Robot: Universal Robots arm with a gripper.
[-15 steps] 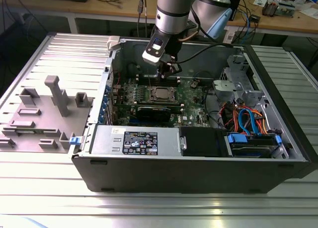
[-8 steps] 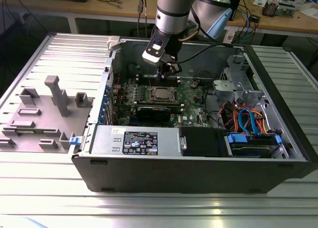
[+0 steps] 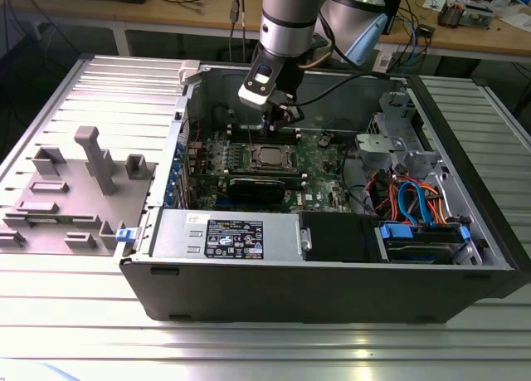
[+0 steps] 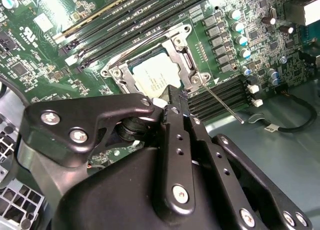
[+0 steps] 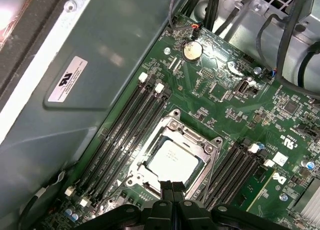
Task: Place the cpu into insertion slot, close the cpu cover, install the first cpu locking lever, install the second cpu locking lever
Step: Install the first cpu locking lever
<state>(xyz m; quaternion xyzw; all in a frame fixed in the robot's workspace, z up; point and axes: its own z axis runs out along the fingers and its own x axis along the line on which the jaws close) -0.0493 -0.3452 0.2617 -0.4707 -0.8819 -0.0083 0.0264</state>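
Black and close up, my hand [image 4: 176,98] is pinched narrow, gripping nothing I can make out, its tip just beside the cpu cover [image 4: 181,52]. Sweeping across the second wrist view: memory slots [image 4: 125,15] first, then the cpu [image 4: 150,79] lying flat in its seat, silvery top showing through the cover's window, the frame folded down around it. So seating and covering look done to me. Further along, one thin locking lever [image 4: 222,103] juts out past the frame, and I'd call that one unlatched; the other lever I cannot judge, so the latching looks left to do.
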